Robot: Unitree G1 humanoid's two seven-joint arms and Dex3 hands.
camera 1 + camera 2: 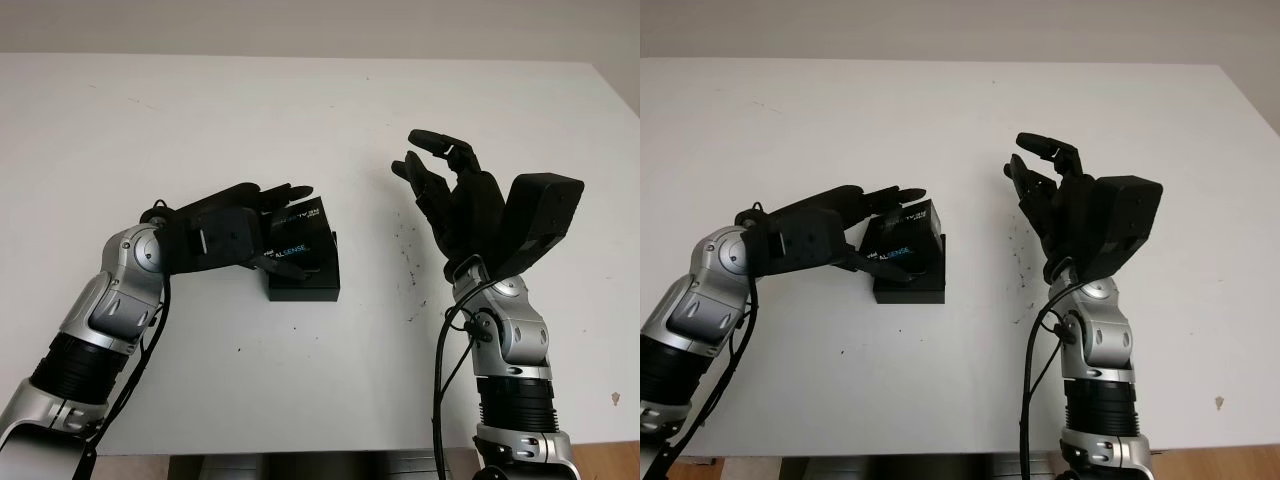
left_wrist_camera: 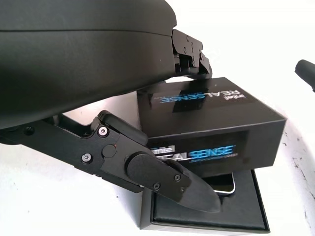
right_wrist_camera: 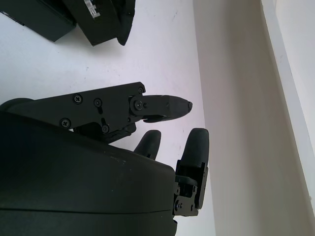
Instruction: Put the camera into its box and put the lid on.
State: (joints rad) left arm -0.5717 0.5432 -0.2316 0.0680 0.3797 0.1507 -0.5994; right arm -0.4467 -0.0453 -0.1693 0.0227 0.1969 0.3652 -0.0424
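Left hand is closing around the black rectangular cardboard lid with blue RealSense lettering, fingers above it and thumb below, at about the middle of the white bench. Lid is tilted and sits partly over the shallow black box base, which lies flat on the bench; the lid's lower edge is just above or touching the base's near-left part, contact not resolvable. Left wrist view shows a dark insert in the base and a thin silver-edged object under the lid, mostly hidden by lid and thumb; cannot confirm it is the camera. Left side of the lid is covered by the hand in the head views. Right hand is open, holding nothing, raised above the bench to the right of the box, well apart from it, palm toward the box. Faint dark specks mark the bench between box and right arm.
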